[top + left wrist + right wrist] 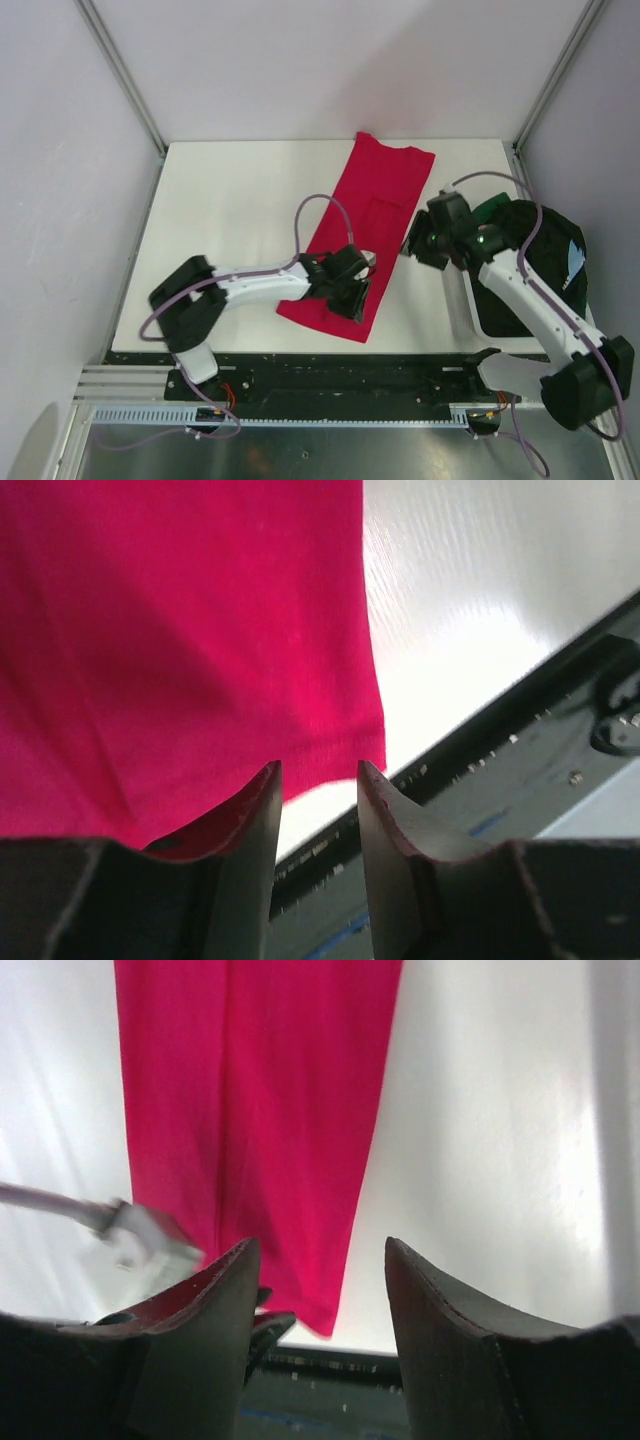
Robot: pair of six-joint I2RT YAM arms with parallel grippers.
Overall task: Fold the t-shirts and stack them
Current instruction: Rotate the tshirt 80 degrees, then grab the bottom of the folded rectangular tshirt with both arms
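A red t-shirt (370, 215), folded into a long narrow strip, lies on the white table (230, 210) and runs from the far middle down to the near edge. My left gripper (354, 298) hovers over its near end. In the left wrist view the left gripper (318, 772) is open and empty above the shirt's near hem (330, 750). My right gripper (411, 246) is beside the strip's right edge, about halfway along it. In the right wrist view the right gripper (318, 1250) is open and empty, with the red shirt (260, 1110) ahead of it.
A white bin (468, 305) at the right holds dark t-shirts (545, 250), with a green one (490, 206) at its far edge. A black rail (330, 365) runs along the table's near edge. The left arm's link (135, 1228) shows in the right wrist view.
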